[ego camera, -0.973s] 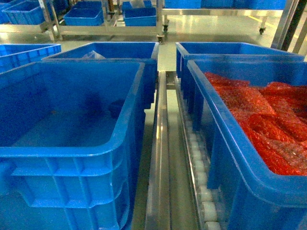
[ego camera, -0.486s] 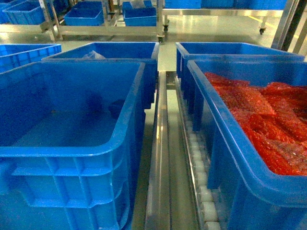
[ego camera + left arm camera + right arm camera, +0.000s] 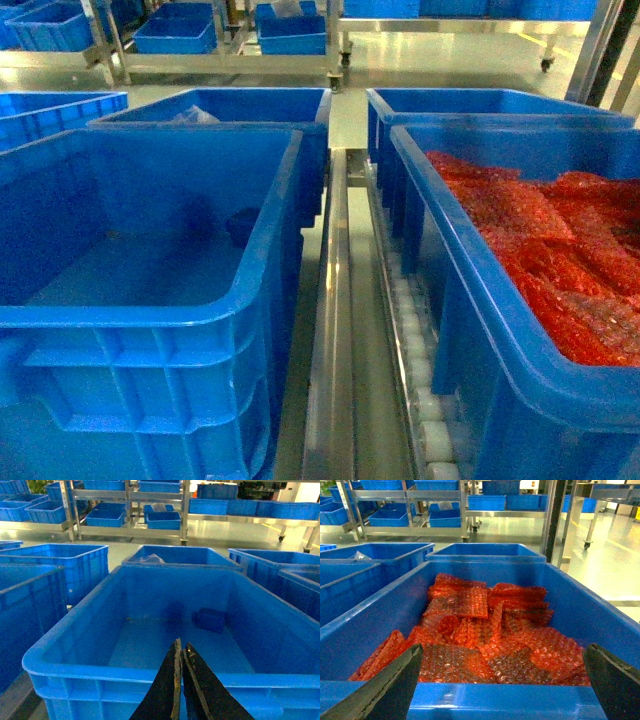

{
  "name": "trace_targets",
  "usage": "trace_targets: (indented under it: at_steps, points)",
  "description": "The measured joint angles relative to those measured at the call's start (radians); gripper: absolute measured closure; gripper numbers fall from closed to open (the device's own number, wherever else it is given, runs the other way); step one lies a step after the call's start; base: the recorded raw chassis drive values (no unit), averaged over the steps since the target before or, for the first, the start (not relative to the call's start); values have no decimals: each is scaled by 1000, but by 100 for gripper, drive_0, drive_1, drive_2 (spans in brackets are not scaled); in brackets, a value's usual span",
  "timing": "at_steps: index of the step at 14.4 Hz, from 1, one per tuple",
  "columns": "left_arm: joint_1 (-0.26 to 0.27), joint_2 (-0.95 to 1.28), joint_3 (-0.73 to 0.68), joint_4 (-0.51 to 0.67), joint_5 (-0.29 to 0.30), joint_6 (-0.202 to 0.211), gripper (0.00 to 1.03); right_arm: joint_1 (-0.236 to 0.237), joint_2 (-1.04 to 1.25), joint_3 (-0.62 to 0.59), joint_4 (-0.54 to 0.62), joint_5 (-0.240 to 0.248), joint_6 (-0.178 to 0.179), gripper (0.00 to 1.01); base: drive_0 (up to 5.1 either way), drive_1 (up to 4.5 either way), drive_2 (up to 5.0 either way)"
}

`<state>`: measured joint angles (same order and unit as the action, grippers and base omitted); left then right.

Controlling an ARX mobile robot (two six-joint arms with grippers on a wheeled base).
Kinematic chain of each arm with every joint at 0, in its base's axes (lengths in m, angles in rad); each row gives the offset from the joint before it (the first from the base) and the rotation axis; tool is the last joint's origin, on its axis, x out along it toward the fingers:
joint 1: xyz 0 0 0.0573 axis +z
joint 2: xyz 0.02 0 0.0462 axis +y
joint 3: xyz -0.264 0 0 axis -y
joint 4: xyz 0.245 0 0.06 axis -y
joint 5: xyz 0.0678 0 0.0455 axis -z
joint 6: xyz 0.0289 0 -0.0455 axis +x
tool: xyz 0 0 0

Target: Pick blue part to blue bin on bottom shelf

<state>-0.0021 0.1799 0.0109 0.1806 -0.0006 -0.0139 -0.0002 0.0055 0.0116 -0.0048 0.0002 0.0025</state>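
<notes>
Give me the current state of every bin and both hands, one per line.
left hand: shut, empty, poised over the blue bin's near rim
right hand: open wide, empty
blue bin: holds one small blue part near its far wall
right bin: heaped with red bubble packets

No readable text, labels, brands or numbers on any crate or rack.

A crate of red bubble packets [image 3: 560, 250] sits beside a crate with a clear bag [image 3: 195, 115]
</notes>
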Motion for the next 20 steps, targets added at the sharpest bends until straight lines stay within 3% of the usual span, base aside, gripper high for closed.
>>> trace_targets:
  at_steps: [1,2,6,16,20]
  points:
    - [0,-21,0,-29,0,0,101,0,0,0,0,0,0,3,0,0,0]
    - [0,-111,1,-169,3,0,101,0,0,0,-1,0,0,3,0,0,0]
    - [0,-172,1,-183,0,3,101,0,0,0,-1,0,0,3,0,0,0]
    - [0,-172,1,-185,0,4,3,0,0,0,0,0,0,3,0,0,0]
    - [0,-172,1,-185,0,4,5,0,0,0,0,0,0,3,0,0,0]
